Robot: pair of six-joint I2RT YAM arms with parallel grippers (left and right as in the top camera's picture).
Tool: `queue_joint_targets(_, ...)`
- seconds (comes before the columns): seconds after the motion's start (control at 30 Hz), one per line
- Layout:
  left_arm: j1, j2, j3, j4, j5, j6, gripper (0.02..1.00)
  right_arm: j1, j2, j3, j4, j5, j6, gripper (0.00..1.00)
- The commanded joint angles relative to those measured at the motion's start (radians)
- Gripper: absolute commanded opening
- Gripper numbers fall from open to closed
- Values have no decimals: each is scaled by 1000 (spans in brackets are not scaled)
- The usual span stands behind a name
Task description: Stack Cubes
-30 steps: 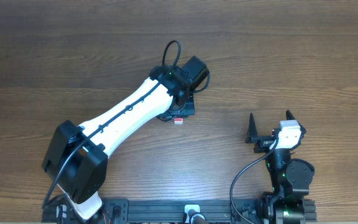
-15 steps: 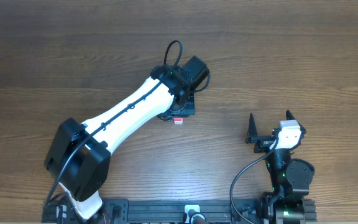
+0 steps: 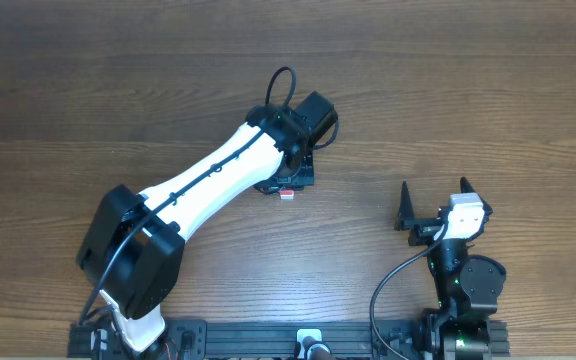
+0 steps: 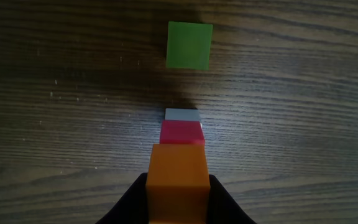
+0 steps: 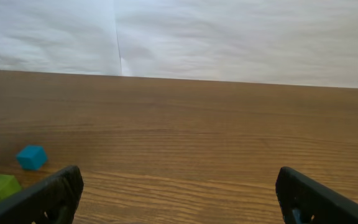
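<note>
The left tool (image 4: 178, 182) is clenched on the orange cube (image 4: 177, 167), gripping it by two opposite sides, probably so the cube can go down squarely from overhead. Just beyond it the red cube (image 4: 181, 132) and the grey cube (image 4: 183, 114) touch; whether one rests on the other is hard to tell from this angle. In the top view the red cube sits at 6 o'clock of that tool. The green cube (image 4: 189, 45) lies farther off on the bench (image 3: 488, 80), apart. The right tool (image 3: 434, 192), at 4 o'clock, is released and well clear of the work.
</note>
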Motion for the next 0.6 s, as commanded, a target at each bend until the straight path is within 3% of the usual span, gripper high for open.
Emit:
queue_joint_targets(0.03, -3, 21, 19, -2, 13, 14, 38, -5, -8, -5, -3, -15, 3, 991)
queue_joint_targets(0.43, -3, 50, 19, -1, 13, 14, 53, -5, -8, -5, -3, -15, 3, 991)
queue_joint_targets(0.6, -3, 50, 19, -1, 13, 15, 266, -5, -8, -5, -3, -15, 3, 993)
